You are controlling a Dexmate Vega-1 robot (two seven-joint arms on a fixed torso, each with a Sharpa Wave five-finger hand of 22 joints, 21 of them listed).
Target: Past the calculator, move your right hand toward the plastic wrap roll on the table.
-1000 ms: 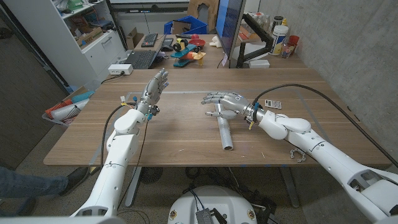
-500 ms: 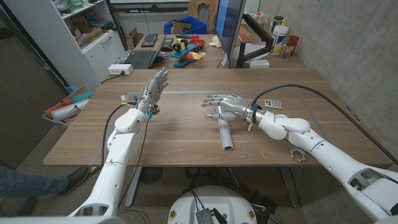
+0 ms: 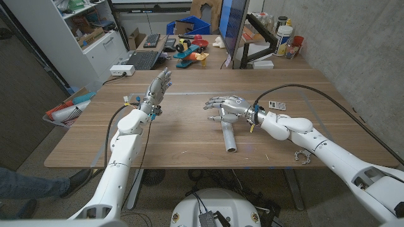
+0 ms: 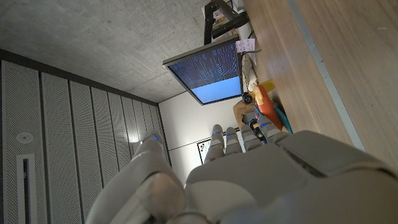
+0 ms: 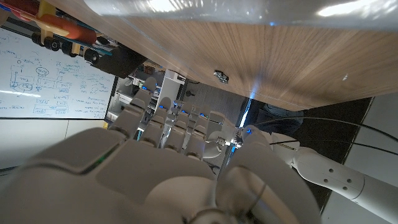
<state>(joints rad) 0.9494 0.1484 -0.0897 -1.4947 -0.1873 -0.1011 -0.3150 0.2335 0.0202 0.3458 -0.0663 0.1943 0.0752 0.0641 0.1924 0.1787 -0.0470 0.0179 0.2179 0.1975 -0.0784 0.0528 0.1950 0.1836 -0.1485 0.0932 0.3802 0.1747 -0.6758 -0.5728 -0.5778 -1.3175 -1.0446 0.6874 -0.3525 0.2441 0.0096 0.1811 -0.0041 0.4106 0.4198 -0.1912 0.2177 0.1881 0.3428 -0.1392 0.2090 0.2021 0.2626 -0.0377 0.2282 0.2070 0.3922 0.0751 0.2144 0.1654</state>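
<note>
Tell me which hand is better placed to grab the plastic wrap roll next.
Right. The right hand hovers with its fingers spread above the far end of the plastic wrap roll, already past the calculator. The left hand is raised, holding nothing, well off to the roll's left.

Both arms are glossy white, rounded shells jointed in segments. The left hand (image 3: 157,87) and right hand (image 3: 226,106) are silver-grey metal with slim jointed fingers. A black cable (image 3: 328,99) loops from each forearm to the wrist — small yellow tags sit there.
</note>
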